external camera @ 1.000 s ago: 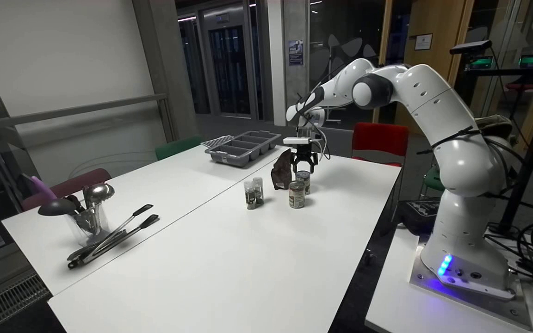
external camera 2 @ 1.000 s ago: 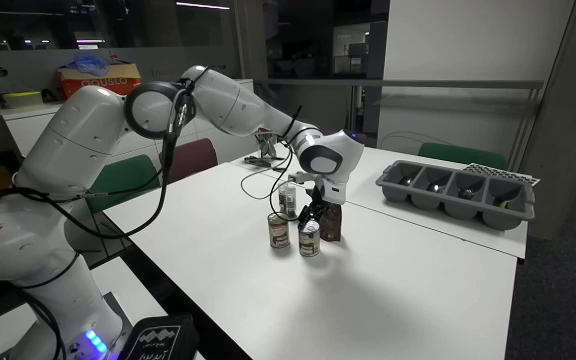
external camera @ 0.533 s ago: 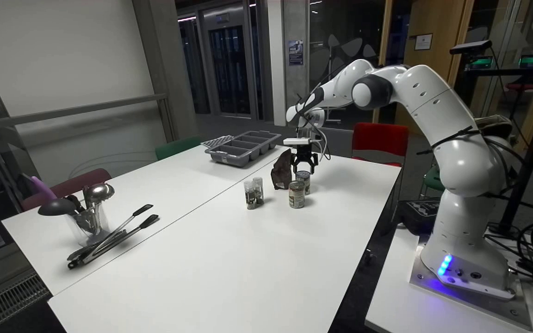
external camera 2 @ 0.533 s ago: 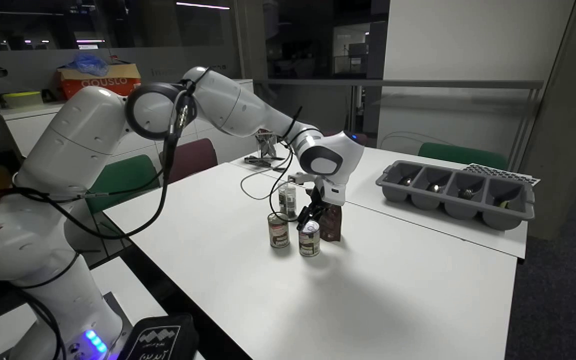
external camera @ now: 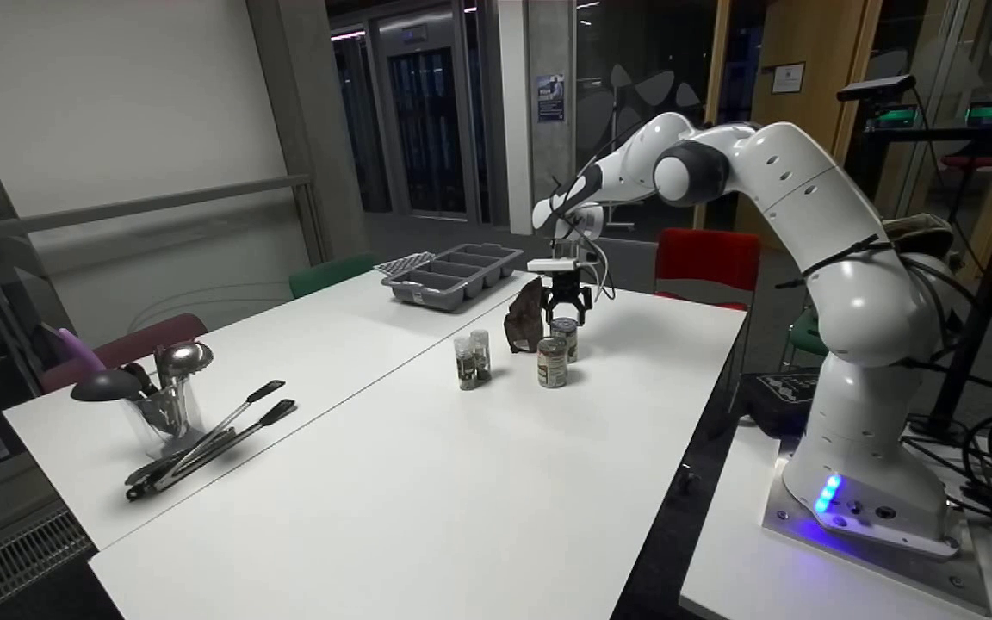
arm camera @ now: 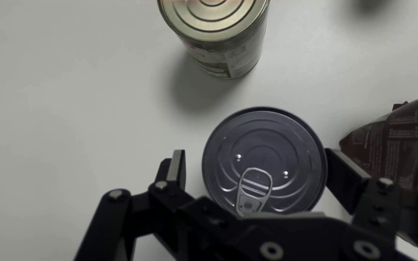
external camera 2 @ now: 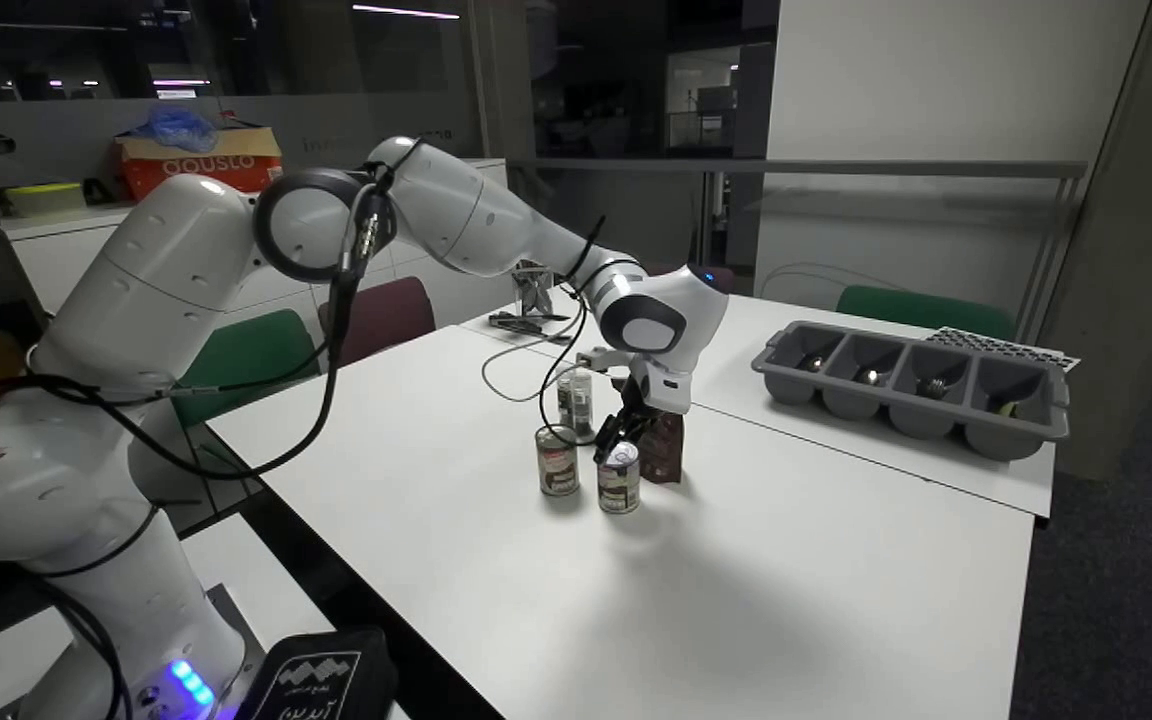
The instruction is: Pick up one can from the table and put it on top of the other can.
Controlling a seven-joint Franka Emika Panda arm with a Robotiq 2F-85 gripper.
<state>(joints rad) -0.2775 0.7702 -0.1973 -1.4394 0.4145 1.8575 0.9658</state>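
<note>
Two cans stand upright and apart on the white table [external camera: 461, 482]. The pull-tab can [arm camera: 263, 145] is below my gripper [arm camera: 258, 165] in the wrist view; it also shows in both exterior views [external camera: 572, 344] [external camera 2: 619, 490]. My gripper is open. Its right finger appears at the can's rim, and there is a gap on the left; I cannot tell whether it touches. In both exterior views the fingertips [external camera: 565, 317] [external camera 2: 618, 440] are at about the height of the can's top. The ridged-lid can [arm camera: 227, 54] stands beside it, also in both exterior views [external camera: 552, 366] [external camera 2: 557, 465].
A brown pouch [arm camera: 405, 152] stands close to the right finger, also in an exterior view [external camera 2: 664, 450]. Two spice jars [external camera: 472, 362] stand near the cans. A grey compartment tray [external camera 2: 916, 380], tongs [external camera: 212, 439] and a utensil cup [external camera: 164, 413] are farther off.
My arm and gripper have come down very slightly over the pull-tab can. The cans have not moved, and the fingers still look open.
</note>
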